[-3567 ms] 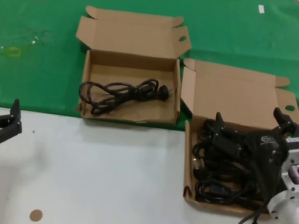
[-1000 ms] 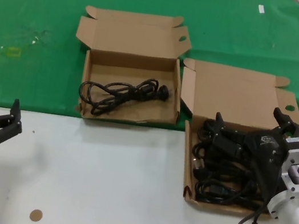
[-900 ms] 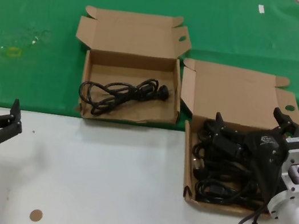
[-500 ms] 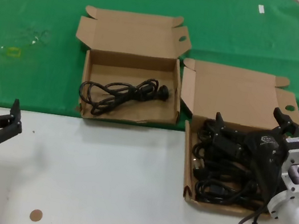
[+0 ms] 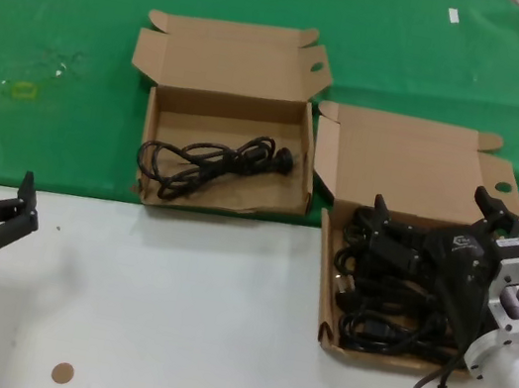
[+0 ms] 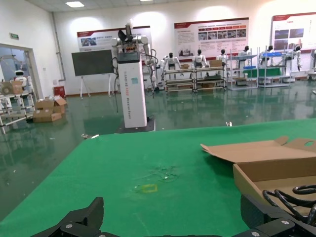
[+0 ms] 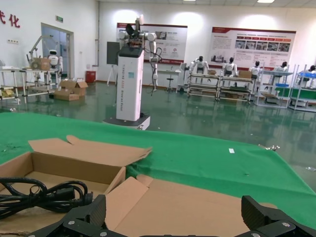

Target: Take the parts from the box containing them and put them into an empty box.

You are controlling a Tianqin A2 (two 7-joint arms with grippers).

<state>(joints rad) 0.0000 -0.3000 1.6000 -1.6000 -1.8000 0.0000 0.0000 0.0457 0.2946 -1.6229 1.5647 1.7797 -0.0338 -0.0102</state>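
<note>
Head view: right gripper (image 5: 431, 220) fingers spread open, low over the full box (image 5: 413, 181); the cable bundles (image 5: 384, 296) sit under the gripper's body, not between the fingers, none gripped. Second box (image 5: 229, 108) is well off to the left of those fingers and holds one cable (image 5: 215, 161). Left gripper (image 5: 7, 210) parked over the white table (image 5: 167, 319), fingers open.

Left wrist view: open fingertips (image 6: 84, 217); box edge (image 6: 266, 170) beyond them.

Right wrist view: fingertips (image 7: 91, 212) apart, a cable (image 7: 44, 195) just beyond.

Two open cardboard boxes (image 5: 233, 114) (image 5: 413, 181) sit on the green-and-white table (image 5: 167, 319)
</note>
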